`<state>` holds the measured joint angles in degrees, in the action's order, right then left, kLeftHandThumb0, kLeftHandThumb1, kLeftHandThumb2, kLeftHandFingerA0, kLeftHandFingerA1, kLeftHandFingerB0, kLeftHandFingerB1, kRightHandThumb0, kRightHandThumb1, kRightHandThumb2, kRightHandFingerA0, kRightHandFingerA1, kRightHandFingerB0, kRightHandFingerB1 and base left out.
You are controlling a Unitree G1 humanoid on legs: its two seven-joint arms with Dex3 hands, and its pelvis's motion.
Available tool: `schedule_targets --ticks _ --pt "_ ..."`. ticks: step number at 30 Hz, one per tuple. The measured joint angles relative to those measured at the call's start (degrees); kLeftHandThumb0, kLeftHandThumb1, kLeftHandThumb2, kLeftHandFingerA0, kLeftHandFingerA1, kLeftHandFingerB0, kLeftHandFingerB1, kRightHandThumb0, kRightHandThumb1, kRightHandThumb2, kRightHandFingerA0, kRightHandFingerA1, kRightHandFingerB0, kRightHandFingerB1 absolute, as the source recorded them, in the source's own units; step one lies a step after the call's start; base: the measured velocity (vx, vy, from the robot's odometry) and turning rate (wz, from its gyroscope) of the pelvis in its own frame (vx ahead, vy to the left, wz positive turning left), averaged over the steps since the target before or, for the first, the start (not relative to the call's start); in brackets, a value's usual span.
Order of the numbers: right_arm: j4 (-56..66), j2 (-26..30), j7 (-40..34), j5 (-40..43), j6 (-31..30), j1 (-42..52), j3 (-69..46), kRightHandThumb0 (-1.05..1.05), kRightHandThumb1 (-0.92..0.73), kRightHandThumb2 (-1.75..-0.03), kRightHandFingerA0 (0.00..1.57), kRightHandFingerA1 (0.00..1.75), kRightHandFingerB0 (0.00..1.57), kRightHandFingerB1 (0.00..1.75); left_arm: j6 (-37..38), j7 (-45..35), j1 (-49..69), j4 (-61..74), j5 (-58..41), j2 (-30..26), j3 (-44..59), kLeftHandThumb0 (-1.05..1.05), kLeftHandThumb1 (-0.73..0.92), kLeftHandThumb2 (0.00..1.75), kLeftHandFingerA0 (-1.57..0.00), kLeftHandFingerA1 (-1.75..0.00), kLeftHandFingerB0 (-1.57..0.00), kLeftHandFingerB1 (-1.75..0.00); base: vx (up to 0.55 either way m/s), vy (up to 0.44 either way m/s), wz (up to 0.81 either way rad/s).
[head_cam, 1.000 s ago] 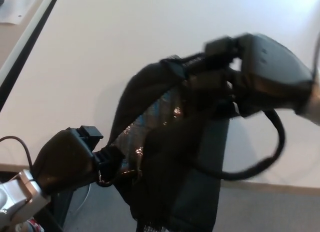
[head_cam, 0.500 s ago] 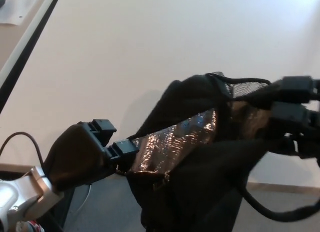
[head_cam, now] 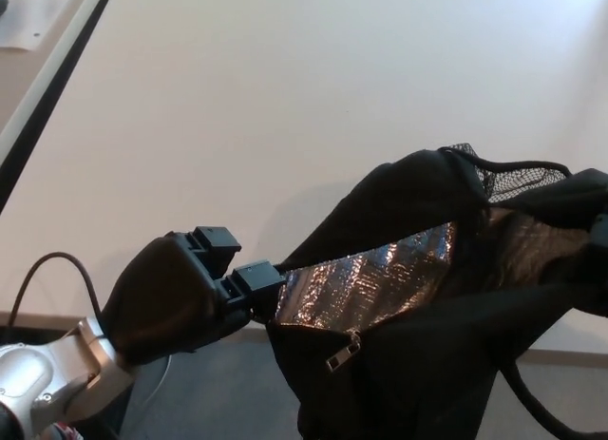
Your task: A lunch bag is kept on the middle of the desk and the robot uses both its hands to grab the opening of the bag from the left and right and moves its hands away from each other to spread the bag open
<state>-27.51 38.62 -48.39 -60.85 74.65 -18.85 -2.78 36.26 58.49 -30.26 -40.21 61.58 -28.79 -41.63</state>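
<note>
The black lunch bag (head_cam: 418,364) hangs over the desk's front edge, its mouth stretched wide so the silver foil lining (head_cam: 375,288) shows. A mesh pocket (head_cam: 508,174) sits on its far rim and a zipper pull (head_cam: 344,353) on its near rim. My left hand (head_cam: 195,288) is shut on the left end of the opening, fingertips (head_cam: 255,277) pinching the rim. Only a dark sliver of my right hand (head_cam: 598,245) shows at the picture's right edge, where the bag's right rim is pulled taut to it.
The white desk (head_cam: 285,98) fills the view, with a black strip (head_cam: 47,88) along its left side. A black cable (head_cam: 47,267) loops by my left wrist. The bag's strap (head_cam: 532,411) hangs down at the lower right.
My right hand has pulled the bag's right rim further right, almost out of the picture. The left hand kept its hold and shifted slightly right. The opening is wider and shows more lining.
</note>
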Motion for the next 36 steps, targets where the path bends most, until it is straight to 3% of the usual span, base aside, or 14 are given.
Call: schedule_targets --ticks 8,9,10,11,12,13,14,15,16,19,20,23,24,36 --pt "-0.1 0.0 -1.9 -2.3 -0.5 -1.0 0.6 -0.26 -0.55 -0.59 0.92 1.68 0.82 1.56 0.0 -0.5 0.9 0.9 -0.1 -0.5 0.5 -0.14 0.31 1.04 -0.90 -1.67 -0.86 -1.47 0.00 0.000 0.00" --pt "-0.2 -0.1 -1.9 -2.4 -1.0 -1.5 1.0 -0.26 -0.57 -0.60 0.92 1.67 0.82 1.54 0.0 -0.6 1.0 1.3 -0.2 -0.6 0.7 -0.13 0.36 1.02 -0.91 -1.59 -0.89 -1.36 0.00 0.000 0.00" --pt "-0.6 -0.3 -1.9 -2.5 -1.7 -2.2 1.7 -0.27 -0.56 -0.60 0.91 1.63 0.81 1.49 0.2 -0.8 1.1 1.9 -0.2 -0.9 1.1 -0.15 0.39 0.98 -0.95 -1.34 -0.98 -0.89 0.00 0.000 0.00" --pt "-1.0 -0.4 -1.9 -2.5 -2.1 -2.6 2.1 -0.27 -0.56 -0.60 0.91 1.63 0.81 1.49 0.2 -1.0 1.1 2.3 -0.3 -1.1 1.4 -0.15 0.39 0.98 -0.95 -1.34 -0.98 -0.89 0.00 0.000 0.00" --pt "-2.1 -1.0 -1.8 -2.5 -2.9 -3.7 3.1 -0.26 -0.57 -0.57 0.91 1.49 0.76 1.39 0.3 -1.2 1.1 3.0 -0.3 -1.2 2.0 -0.11 0.49 0.82 -0.89 -0.82 -0.88 -0.65 0.00 0.000 0.00" --pt "-3.0 -1.7 -1.7 -2.5 -3.6 -4.8 4.0 -0.31 -0.57 -0.57 0.83 1.20 0.64 0.95 0.3 -1.3 1.1 3.6 -0.5 -1.3 2.5 -0.10 0.47 0.85 -0.80 -0.61 -0.77 -0.57 0.00 0.000 0.00" --pt "-4.7 -3.0 -1.4 -2.4 -4.8 -6.4 5.2 -0.31 -0.57 -0.57 0.83 1.20 0.64 0.95 0.3 -1.4 1.0 4.5 -0.6 -1.4 3.2 -0.10 0.47 0.85 -0.80 -0.61 -0.77 -0.57 0.00 0.000 0.00" --pt "-5.6 -3.7 -1.1 -2.2 -5.5 -7.3 5.8 -0.47 -0.54 -0.58 0.26 0.37 0.01 0.19 0.3 -1.4 0.9 5.0 -0.6 -1.5 3.6 0.04 0.38 0.99 -0.54 -0.42 -0.45 -0.38 0.00 0.000 0.00" --pt "-6.2 -4.5 -0.6 -2.0 -6.3 -8.0 6.3 -0.49 -0.35 -0.71 0.17 0.48 0.00 0.15 0.3 -1.5 0.8 5.5 -0.7 -1.5 4.0 0.01 0.36 1.02 -0.32 -0.60 -0.27 -0.56 0.00 0.000 0.00" --pt "-6.5 -8.1 2.3 -1.6 -9.2 -9.7 7.2 -0.36 -0.49 -0.56 0.23 0.41 0.01 0.21 0.3 -1.5 0.3 7.0 -0.7 -1.5 4.8 0.00 0.41 0.93 -0.32 -0.46 -0.35 -0.34 0.00 0.000 0.00" --pt "-6.7 -9.3 3.0 -1.6 -10.0 -10.4 7.5 -0.45 -0.54 -0.56 0.20 0.41 0.01 0.26 0.3 -1.5 0.2 7.5 -0.7 -1.4 5.1 0.00 0.36 1.01 -0.25 -0.59 -0.19 -0.54 0.00 0.000 0.00" --pt "-8.2 -13.5 5.7 -1.6 -13.1 -13.1 8.5 -0.58 -0.41 -0.76 0.16 0.50 0.00 0.16 0.3 -1.5 -0.6 9.3 -0.7 -1.2 6.1 0.01 0.41 0.92 -0.33 -0.44 -0.18 -0.35 0.00 0.000 0.00" --pt "-8.7 -14.5 6.2 -1.6 -13.8 -13.9 8.8 -0.47 -0.61 -0.58 0.22 0.42 0.00 0.16 0.3 -1.5 -0.9 9.6 -0.7 -1.2 6.3 -0.01 0.36 1.00 -0.22 -0.56 -0.07 -0.50 0.00 0.000 0.00" --pt "-20.6 -28.7 16.0 -1.3 -25.4 -28.7 11.8 -0.32 -0.54 -0.59 0.25 0.41 0.04 0.20 -0.4 -1.6 -5.5 13.0 -0.6 -0.8 10.4 -0.08 0.48 0.82 -0.26 -0.44 -0.20 -0.34 0.00 0.000 0.00"
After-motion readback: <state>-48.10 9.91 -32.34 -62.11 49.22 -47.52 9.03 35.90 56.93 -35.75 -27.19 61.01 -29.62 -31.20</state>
